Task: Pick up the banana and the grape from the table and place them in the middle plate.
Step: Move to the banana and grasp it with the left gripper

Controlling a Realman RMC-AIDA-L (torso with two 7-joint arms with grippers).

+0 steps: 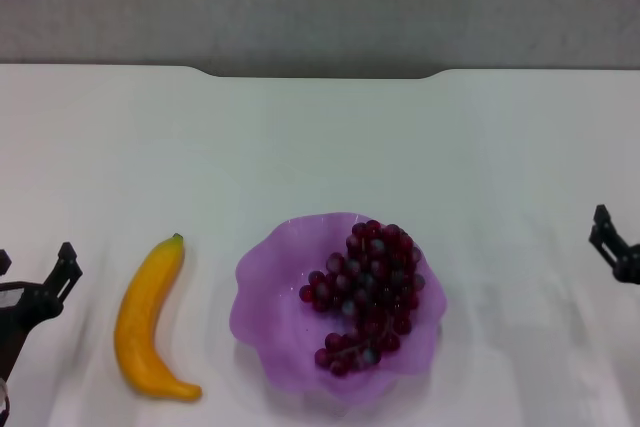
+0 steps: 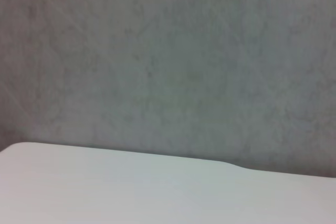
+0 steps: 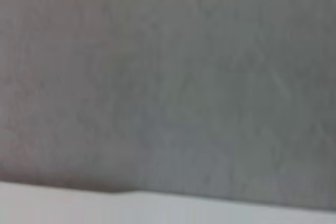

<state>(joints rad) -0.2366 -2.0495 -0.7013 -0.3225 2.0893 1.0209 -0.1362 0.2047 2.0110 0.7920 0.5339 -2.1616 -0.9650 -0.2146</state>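
Observation:
The yellow banana (image 1: 148, 322) lies on the white table (image 1: 320, 147), just left of the purple scalloped plate (image 1: 270, 297). The bunch of dark red grapes (image 1: 365, 292) rests inside the plate, toward its right side. My left gripper (image 1: 35, 262) sits low at the left edge of the head view, left of the banana and apart from it, open with nothing between its fingers. Only a part of my right gripper (image 1: 612, 245) shows at the right edge, well away from the plate. Neither wrist view shows any fruit or the plate.
The table's far edge has a shallow notch (image 1: 320, 74) in front of a grey wall. Both wrist views show just that wall and a strip of tabletop (image 2: 131, 192).

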